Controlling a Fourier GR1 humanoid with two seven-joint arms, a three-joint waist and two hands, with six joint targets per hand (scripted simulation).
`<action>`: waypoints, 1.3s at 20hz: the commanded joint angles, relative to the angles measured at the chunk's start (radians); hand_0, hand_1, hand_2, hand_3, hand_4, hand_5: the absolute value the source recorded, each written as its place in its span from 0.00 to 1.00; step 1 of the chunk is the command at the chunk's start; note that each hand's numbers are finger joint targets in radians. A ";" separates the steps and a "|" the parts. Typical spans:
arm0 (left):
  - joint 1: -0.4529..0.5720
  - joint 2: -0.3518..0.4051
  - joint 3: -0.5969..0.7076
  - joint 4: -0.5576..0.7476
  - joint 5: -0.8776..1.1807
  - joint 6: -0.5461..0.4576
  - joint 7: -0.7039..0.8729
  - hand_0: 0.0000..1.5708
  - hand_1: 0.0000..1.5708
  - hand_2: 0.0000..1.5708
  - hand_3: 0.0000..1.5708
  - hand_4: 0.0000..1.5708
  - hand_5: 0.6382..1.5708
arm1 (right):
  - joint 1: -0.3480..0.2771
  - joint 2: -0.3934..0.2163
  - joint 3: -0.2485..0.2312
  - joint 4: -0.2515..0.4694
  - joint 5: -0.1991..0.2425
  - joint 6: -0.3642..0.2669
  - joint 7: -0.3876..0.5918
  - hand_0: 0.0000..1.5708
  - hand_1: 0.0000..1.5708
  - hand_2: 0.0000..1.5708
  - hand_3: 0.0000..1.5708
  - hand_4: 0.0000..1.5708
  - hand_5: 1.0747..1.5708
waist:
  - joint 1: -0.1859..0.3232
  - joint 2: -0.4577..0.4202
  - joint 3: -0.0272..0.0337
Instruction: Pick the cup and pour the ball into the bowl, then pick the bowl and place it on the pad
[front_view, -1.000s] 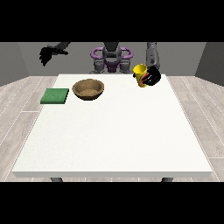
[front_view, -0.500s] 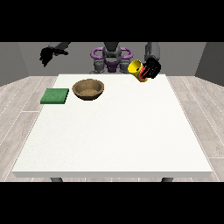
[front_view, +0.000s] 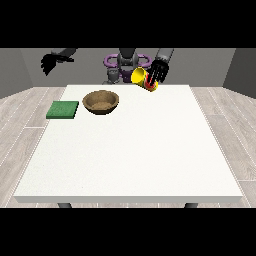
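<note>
A yellow cup (front_view: 140, 77) with a red band hangs in the air above the table's far edge, tipped with its mouth towards the view's left. The hand at the view's right (front_view: 159, 72) has its fingers curled round it. The ball is hidden from me. A brown bowl (front_view: 101, 101) stands on the white table (front_view: 130, 150) at the far left, lower and to the left of the cup. A green pad (front_view: 63, 109) lies flat left of the bowl. The hand at the view's left (front_view: 50, 62) is raised off the table's far left corner, fingers hanging relaxed, holding nothing.
The robot's torso (front_view: 126, 65) with purple rings stands behind the table's far edge, between the arms. Wooden floor surrounds the table on both sides.
The hand at the view's right has carried the cup up and leftwards towards the bowl, tipping it further onto its side. The other hand has drifted slightly left; the bowl and pad have stayed put.
</note>
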 joint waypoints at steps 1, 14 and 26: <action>-0.099 -0.022 -0.112 0.028 -0.189 -0.017 0.159 0.99 0.99 1.00 1.00 1.00 0.61 | 0.011 -0.012 0.002 0.044 0.007 0.037 -0.035 0.00 0.00 0.00 0.00 0.00 1.00 | -0.027 -0.016 0.0018; -0.204 -0.146 -0.502 0.140 -0.650 -0.307 0.288 0.98 0.98 1.00 1.00 0.99 0.56 | -0.028 0.001 0.017 0.083 0.015 0.032 -0.015 0.00 0.00 0.00 0.00 0.00 1.00 | -0.056 -0.047 0.0003; -0.136 -0.187 -0.585 0.114 -0.831 -0.428 0.246 0.92 0.92 1.00 1.00 0.97 0.53 | -0.013 0.007 0.023 0.065 0.000 0.012 0.075 0.00 0.00 0.00 0.00 0.00 1.00 | -0.012 -0.093 -0.0020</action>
